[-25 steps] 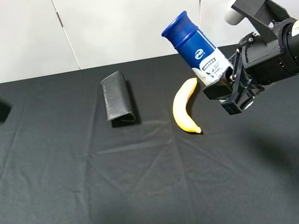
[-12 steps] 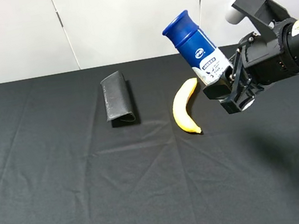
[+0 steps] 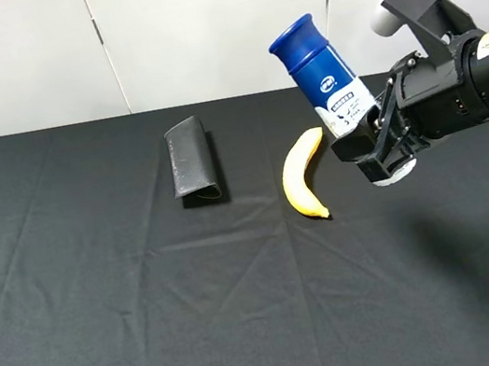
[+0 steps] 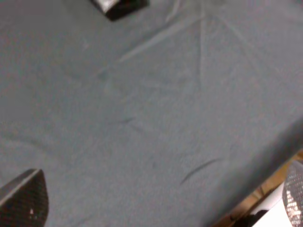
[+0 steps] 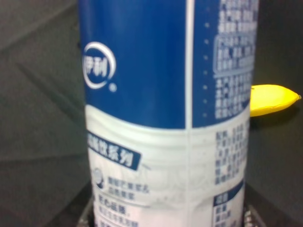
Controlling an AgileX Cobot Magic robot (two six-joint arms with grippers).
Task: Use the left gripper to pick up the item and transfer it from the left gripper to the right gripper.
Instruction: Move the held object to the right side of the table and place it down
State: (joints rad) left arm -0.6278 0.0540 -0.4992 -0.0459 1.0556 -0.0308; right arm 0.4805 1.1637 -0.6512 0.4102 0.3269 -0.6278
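Note:
The item (image 3: 326,79), a white bottle with a blue cap and blue label, hangs tilted above the table, cap up and leaning left. My right gripper (image 3: 365,138) is shut on its white lower end. In the right wrist view the item (image 5: 165,118) fills the frame. The left arm is outside the high view. Its wrist view shows the left gripper (image 4: 158,198) open, its fingertips (image 4: 26,198) far apart over bare cloth with nothing between them.
A yellow banana (image 3: 300,178) lies on the black cloth (image 3: 157,331) just left of and below the held bottle, and also shows as the banana (image 5: 272,99) behind it. A black folded case (image 3: 192,161) lies further left. The table edge (image 4: 265,189) appears near the left gripper.
The dark blur of the left arm at the high view's left edge has gone out of frame. The right gripper and bottle have barely moved.

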